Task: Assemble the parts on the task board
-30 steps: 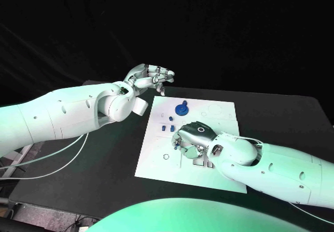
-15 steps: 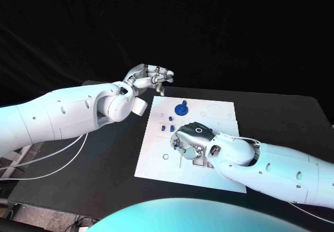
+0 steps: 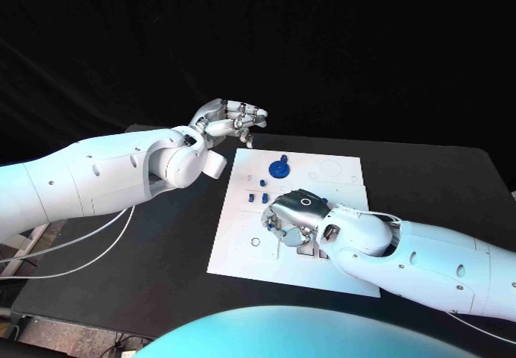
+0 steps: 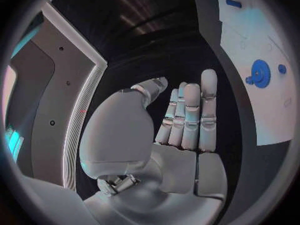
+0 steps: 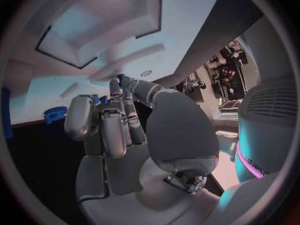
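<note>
The white task board [image 3: 242, 253] lies in the middle of the black table. A blue gear [image 3: 279, 168] stands near its far edge, with small blue pegs [image 3: 256, 198] just in front of it. My right hand [image 3: 292, 216] hangs over the board's middle, fingers pointing down and curled. In the right wrist view a small blue part [image 5: 121, 78] sits pinched between its thumb and fingertips, and the gear [image 5: 55, 115] lies beyond. My left hand [image 3: 231, 118] is raised off the board's far left corner. It holds nothing, and its fingers [image 4: 190, 115] are stretched out.
Recessed slots [image 3: 312, 252] in the board lie under my right forearm. Black table [image 3: 161, 246] surrounds the board on every side. My left forearm [image 3: 97, 179] crosses the table's left part.
My right hand has barely moved over the board's middle. My left hand has stayed where it was.
</note>
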`<state>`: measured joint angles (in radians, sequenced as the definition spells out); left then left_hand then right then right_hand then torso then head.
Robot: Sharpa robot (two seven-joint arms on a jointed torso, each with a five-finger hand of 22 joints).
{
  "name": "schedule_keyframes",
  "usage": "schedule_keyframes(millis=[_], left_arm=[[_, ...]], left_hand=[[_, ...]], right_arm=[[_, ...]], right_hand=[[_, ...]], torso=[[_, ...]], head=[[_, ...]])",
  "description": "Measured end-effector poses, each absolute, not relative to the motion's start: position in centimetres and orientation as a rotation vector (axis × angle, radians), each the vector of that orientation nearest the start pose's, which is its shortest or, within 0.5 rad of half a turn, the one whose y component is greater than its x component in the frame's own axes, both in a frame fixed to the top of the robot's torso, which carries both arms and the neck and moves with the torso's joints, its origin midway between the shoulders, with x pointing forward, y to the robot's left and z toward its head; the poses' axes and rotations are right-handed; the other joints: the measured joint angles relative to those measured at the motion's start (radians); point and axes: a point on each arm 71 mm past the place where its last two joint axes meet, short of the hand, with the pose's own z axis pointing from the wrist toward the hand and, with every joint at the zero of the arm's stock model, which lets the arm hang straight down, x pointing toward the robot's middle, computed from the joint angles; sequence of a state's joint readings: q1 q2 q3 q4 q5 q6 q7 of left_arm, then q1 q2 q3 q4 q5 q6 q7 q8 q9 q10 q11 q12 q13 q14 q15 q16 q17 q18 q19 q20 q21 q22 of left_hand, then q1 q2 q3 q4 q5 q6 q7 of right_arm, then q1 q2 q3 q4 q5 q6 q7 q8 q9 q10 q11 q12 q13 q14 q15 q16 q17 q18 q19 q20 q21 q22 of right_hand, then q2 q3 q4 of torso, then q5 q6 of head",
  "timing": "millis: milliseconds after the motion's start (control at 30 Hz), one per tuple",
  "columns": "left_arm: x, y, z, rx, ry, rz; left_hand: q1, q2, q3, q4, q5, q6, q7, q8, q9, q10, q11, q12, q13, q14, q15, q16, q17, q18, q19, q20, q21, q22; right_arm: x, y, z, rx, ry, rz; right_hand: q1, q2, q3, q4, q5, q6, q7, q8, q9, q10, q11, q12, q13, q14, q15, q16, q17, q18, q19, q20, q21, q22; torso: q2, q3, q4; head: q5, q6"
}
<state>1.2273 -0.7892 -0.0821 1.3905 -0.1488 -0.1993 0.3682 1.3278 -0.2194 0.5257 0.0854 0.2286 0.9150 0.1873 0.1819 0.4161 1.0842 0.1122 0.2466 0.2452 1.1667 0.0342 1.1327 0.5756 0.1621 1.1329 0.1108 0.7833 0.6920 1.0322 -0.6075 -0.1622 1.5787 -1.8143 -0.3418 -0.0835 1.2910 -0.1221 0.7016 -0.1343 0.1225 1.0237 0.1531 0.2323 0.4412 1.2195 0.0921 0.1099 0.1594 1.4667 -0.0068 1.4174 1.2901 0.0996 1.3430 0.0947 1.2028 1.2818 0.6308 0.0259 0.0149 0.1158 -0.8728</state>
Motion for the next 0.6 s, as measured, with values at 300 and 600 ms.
schedule_keyframes(millis=[300, 600], left_arm=[[51.0, 21.4, -18.7, -0.933, 1.533, -1.51], [51.1, 21.5, -18.8, -0.935, 1.534, -1.507]], left_hand=[[0.0, 0.0, 0.0, 0.0, 0.0, 0.0, 0.0, 0.0, 0.0, -0.001, -0.002, 0.0, 0.0, 0.0, 0.0, 0.0, 0.0, 0.0, 0.0, 0.0, 0.0, 0.0], [0.0, 0.0, 0.0, 0.0, 0.0, 0.0, 0.0, 0.0, 0.0, -0.001, -0.001, 0.0, 0.001, 0.0, 0.0, 0.004, 0.0, 0.0, 0.001, 0.001, 0.0, 0.0]], right_arm=[[38.8, -6.5, -28.0, -0.633, 1.657, 0.857], [38.7, -7.4, -27.7, -0.607, 1.638, 0.858]], right_hand=[[-0.031, -0.031, -0.029, 0.015, 0.015, -0.086, 0.02, -0.051, -0.018, -0.125, 0.023, -0.047, -0.033, -0.002, 0.027, 0.0, -0.017, 0.0, -0.025, 0.025, -0.051, -0.033], [-0.035, -0.034, -0.031, 0.017, 0.015, -0.086, 0.02, -0.051, -0.018, -0.133, 0.024, -0.047, -0.036, 0.0, 0.032, 0.0, -0.029, 0.0, -0.029, 0.029, -0.06, -0.043]], torso=[[0.0, 0.0001, -0.0005], [0.0, 0.0007, 0.0002]], head=[[-0.002, 0.0], [-0.005, 0.0]])
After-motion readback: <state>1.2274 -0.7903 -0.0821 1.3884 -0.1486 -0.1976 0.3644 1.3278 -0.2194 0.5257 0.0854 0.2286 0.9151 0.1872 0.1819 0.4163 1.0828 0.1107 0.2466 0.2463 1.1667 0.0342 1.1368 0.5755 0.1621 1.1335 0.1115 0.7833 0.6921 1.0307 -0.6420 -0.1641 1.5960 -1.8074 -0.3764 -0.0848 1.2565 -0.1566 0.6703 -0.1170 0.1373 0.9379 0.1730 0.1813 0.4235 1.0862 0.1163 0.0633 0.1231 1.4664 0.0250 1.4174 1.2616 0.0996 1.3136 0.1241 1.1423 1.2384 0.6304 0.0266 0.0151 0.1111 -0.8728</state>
